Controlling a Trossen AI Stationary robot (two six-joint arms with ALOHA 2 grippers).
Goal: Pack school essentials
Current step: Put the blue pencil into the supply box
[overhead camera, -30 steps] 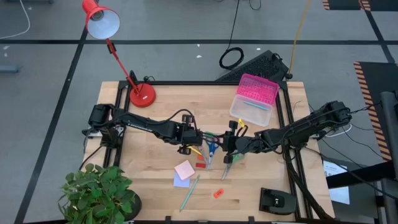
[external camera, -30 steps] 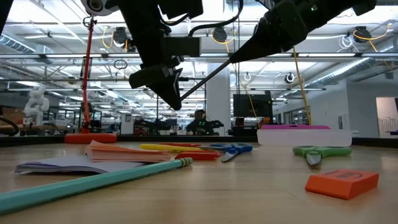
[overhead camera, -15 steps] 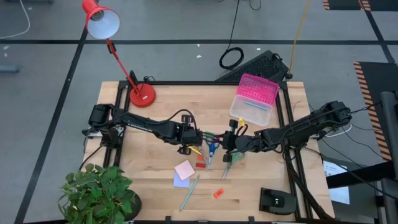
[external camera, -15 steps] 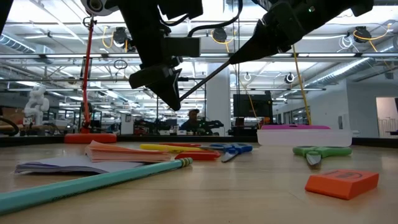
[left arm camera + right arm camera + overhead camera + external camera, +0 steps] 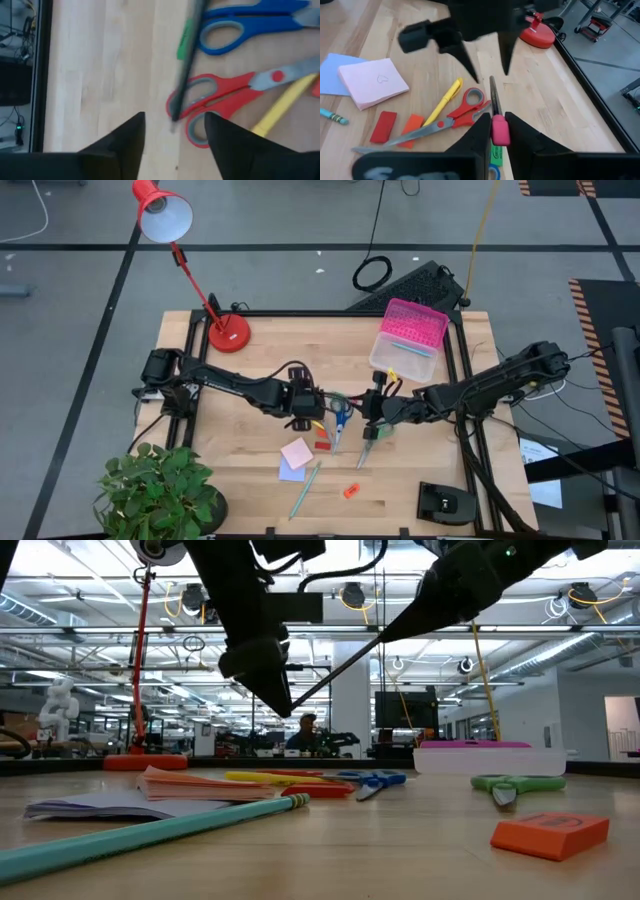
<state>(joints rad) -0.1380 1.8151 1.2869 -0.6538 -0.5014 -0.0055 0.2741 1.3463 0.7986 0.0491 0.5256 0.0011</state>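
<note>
Jaws of the right gripper are pressed onto a dark pencil with a pink eraser end; the pencil is held clear of the table, its far end reaching toward the left gripper. Jaws of the left gripper are spread, with nothing held between them, and are poised above the handles of the red scissors.

Listed on the wooden table, mid-table between the two arms: red scissors, blue scissors, a yellow pen, a green marker, red and orange erasers. Green scissors are set just beside the group. A pink sticky-note pad is laid over a lavender one, near a teal pencil. A separate orange eraser is placed nearer the front edge. A clear box with a pink lid, a red desk lamp and a potted plant are noted at the table's margins. A seated person is seen in the open workshop room beyond.
</note>
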